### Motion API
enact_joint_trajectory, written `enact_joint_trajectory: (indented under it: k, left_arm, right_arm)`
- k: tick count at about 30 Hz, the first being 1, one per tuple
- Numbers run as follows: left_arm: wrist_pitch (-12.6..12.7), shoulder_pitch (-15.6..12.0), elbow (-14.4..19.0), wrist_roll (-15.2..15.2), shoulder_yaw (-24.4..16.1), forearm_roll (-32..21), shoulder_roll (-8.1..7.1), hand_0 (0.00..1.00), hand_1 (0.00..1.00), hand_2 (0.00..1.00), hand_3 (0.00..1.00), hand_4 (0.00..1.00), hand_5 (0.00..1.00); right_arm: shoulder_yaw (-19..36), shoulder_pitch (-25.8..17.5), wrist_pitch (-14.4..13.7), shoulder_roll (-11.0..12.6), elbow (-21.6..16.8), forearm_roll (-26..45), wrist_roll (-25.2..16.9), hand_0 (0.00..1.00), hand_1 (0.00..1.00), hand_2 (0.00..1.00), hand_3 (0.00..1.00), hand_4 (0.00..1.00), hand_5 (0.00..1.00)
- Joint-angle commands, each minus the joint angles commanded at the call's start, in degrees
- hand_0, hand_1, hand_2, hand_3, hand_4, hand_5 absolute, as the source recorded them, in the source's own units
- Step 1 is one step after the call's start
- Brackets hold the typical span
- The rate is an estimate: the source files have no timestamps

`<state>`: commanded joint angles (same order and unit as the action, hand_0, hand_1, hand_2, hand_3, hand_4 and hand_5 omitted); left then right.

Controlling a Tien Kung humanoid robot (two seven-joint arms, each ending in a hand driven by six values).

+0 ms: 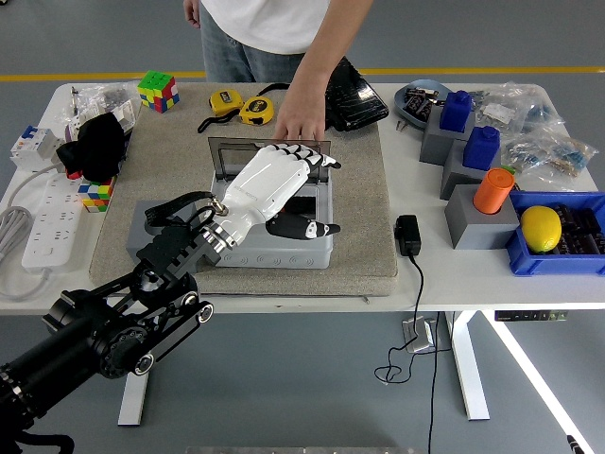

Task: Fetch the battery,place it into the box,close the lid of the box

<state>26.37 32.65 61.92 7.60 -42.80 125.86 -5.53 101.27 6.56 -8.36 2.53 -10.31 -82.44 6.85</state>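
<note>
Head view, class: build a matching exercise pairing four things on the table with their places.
Things:
1. lemon
2. Rubik's cube
3. box
4. power strip

Places:
A. far left corner
B. left edge
C. blue bin at right
D. on the mat, under the robot's left hand

Pairs: 1-C, 2-A, 3-D, 4-B

White table [284,288] — grey floor [312,388] (yellow-striped)
</note>
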Motion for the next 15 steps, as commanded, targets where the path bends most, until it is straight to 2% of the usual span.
enact_joint_trajectory:
  k: [1,2,7,8,13,14,15]
  left_arm:
    - [-0.3,-0.2,0.4,0.0,-0.3,-0.1,-0.09,0.799,0.898,0.881,0.904,0.998,0.704]
    - [-0.6,-0.5,1.0,0.1,-0.6,-0.3,-0.18,0.934,0.990,0.970,0.951,0.998,0.864]
    - [-1.1,-1.4,4.2,0.1,-1.5,-1.4,-0.79,0.934,0.990,0.970,0.951,0.998,0.864]
    - [-1.1,-1.4,4.7,0.0,-1.6,-1.4,-0.85,0.998,0.998,0.995,0.985,0.998,0.957]
    - [-1.8,-1.2,6.6,-0.7,-2.2,-0.8,-0.82,0.998,0.998,0.995,0.985,0.998,0.957]
    - [-2.1,-1.1,6.7,-1.0,-2.3,-0.6,-0.81,0.998,0.998,0.998,0.998,0.998,0.998]
    - [-2.3,-1.0,6.6,-1.4,-2.5,-0.5,-0.82,0.998,0.998,0.998,0.998,0.998,0.998]
  right_arm:
    - [0.0,0.0,0.0,0.0,0.0,0.0,0.0,0.824,0.789,0.763,0.796,0.998,0.998]
    - [0.1,-0.1,0.0,0.0,0.0,-0.1,0.0,0.825,0.789,0.763,0.796,0.998,0.998]
    - [0.1,-0.1,0.0,0.0,0.0,0.0,0.0,0.825,0.789,0.763,0.796,0.998,0.998]
    - [0.1,-0.1,0.0,0.0,0.0,0.0,0.0,0.825,0.789,0.763,0.796,0.998,0.998]
    - [0.0,0.0,0.0,-0.1,0.0,0.2,0.0,0.825,0.789,0.763,0.796,0.998,0.998]
    - [0.1,0.1,0.0,-0.1,0.0,0.0,0.0,0.825,0.789,0.763,0.796,0.998,0.998]
    - [0.1,0.1,0.0,-0.1,0.0,0.1,0.0,0.825,0.789,0.763,0.796,0.998,0.998]
